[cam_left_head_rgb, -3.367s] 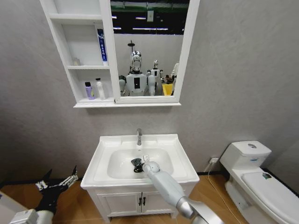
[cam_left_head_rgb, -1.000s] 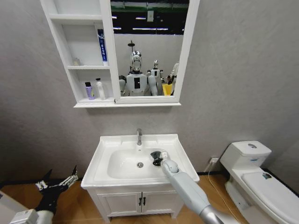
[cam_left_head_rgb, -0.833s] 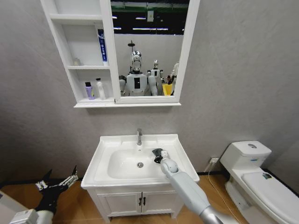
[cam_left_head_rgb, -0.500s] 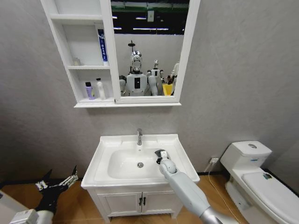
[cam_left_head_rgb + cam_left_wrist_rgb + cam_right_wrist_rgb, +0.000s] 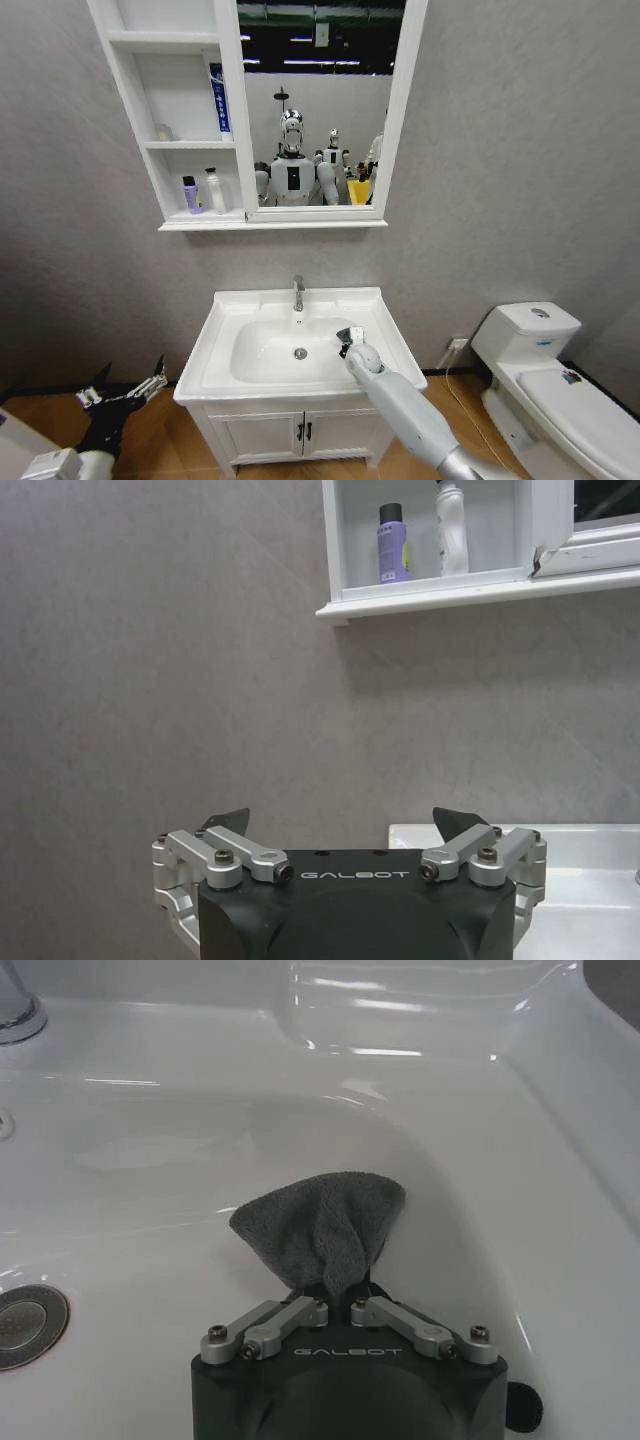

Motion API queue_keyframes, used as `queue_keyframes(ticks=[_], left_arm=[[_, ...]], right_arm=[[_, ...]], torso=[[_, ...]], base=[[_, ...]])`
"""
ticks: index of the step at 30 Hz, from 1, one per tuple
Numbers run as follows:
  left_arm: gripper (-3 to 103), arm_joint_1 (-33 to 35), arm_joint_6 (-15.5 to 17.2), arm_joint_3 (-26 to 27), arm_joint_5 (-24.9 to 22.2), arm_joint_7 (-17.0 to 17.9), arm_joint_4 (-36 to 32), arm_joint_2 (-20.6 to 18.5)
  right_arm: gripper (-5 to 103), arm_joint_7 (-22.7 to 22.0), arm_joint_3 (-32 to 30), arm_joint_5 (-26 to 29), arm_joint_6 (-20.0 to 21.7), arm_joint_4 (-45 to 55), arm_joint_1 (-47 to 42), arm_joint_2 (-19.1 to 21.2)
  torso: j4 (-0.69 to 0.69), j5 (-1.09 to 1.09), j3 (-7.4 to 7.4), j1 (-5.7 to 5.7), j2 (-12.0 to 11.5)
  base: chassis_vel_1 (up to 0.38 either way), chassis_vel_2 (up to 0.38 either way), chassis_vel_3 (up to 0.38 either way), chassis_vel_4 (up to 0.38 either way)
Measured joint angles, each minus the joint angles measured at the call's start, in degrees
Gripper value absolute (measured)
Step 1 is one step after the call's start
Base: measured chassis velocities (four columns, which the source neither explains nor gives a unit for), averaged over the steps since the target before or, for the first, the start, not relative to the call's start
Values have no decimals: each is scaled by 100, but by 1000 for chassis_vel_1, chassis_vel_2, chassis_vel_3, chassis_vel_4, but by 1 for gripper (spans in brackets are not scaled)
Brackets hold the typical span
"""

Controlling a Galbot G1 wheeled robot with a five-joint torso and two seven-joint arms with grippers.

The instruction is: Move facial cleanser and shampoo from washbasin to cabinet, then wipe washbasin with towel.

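Since the wipe is under way, the step wants steady downward pressure, so that the towel (image 5: 322,1228) drags flat over the bowl wall rather than skating on one corner, with strokes overlapping toward the drain (image 5: 28,1323). The right gripper (image 5: 334,1298) is pinching the towel, its fingers closed on the bunched end, low on the right side of the washbasin (image 5: 385,322). The left gripper (image 5: 345,822) hangs spread and empty, low at the left. 2 bottles (image 5: 202,192) stand in the cabinet (image 5: 130,105).
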State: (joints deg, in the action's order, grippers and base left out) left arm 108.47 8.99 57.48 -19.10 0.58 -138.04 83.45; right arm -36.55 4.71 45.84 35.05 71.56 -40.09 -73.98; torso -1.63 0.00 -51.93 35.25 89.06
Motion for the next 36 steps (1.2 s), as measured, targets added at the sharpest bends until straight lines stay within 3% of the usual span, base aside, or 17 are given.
queue_keyframes(ticks=[13,17,25,30,36], left_arm=[[100,0,0,0,0,0,0,0],[100,0,0,0,0,0,0,0],[100,0,0,0,0,0,0,0],[100,0,0,0,0,0,0,0],[100,0,0,0,0,0,0,0]], right_arm=[[5,1147,114,-547,-247,-817,150,-411],[5,1770,100,-1037,-534,-1285,221,-655],[5,2343,143,-1203,-772,-1701,299,-1005],[5,3046,157,-1460,-1181,-2273,467,-1409],[5,3304,109,-1654,-1407,-2584,564,-1624]], torso=[[-3,-1,0,0,1],[-3,-2,1,-1,1],[-3,-1,0,0,1],[-1,-2,1,1,1],[-1,-1,0,2,0]], base=[[0,0,0,0],[0,0,0,0],[0,0,0,0],[0,0,0,0],[0,0,0,0]])
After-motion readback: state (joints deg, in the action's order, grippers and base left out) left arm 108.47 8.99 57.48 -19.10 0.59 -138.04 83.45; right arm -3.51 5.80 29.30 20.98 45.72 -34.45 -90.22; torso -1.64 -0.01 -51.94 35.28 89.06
